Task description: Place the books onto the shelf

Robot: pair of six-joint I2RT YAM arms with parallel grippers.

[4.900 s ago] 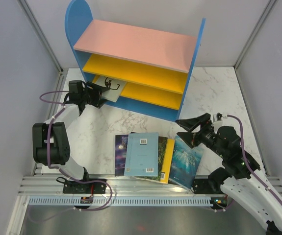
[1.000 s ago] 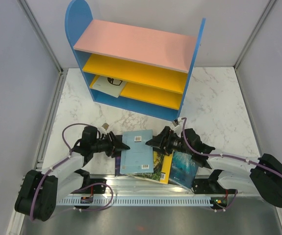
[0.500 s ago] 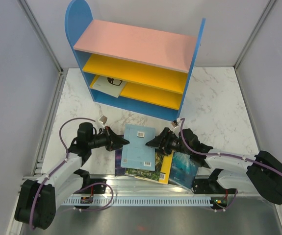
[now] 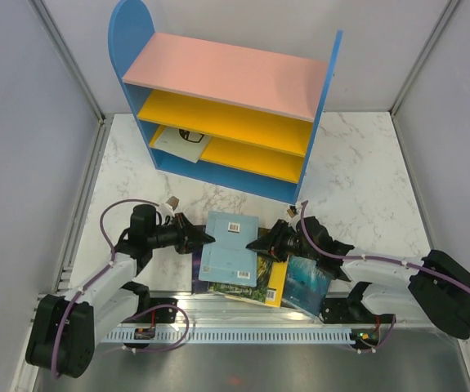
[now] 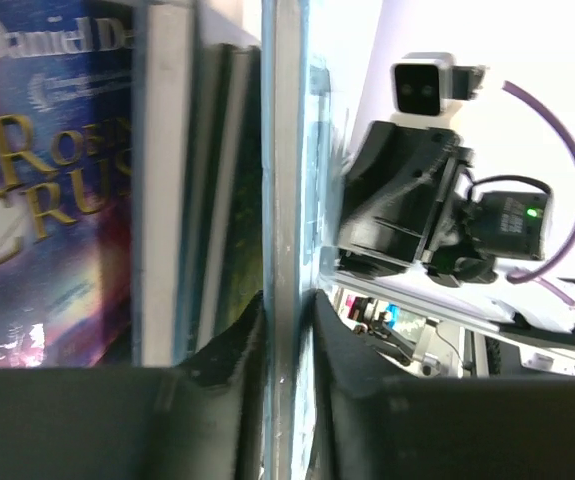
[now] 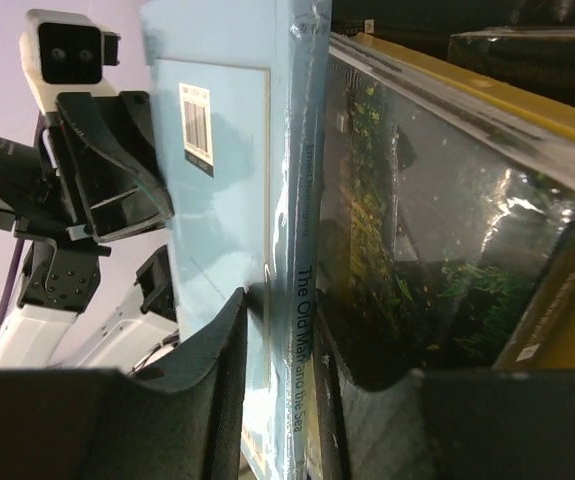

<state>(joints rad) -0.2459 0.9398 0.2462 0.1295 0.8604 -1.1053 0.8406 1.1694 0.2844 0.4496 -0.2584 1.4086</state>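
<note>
Left gripper [image 4: 208,238] opening slightly at the left edge of the light blue book [image 4: 231,249]; right gripper [image 4: 252,243] astride its spine, jaws look seated on it. Shelf [image 4: 128,49] stands at the back, well apart from the grip; one book [image 4: 182,137] lies in its lowest compartment. Pile [image 4: 300,279] sits under and right of the blue one, at the near table edge. For the lift: raise both arms together and level so the thin cover doesn't bow or slip; clear the pile before heading shelfward; watch the yellow book [image 4: 280,282] doesn't drag along.
</note>
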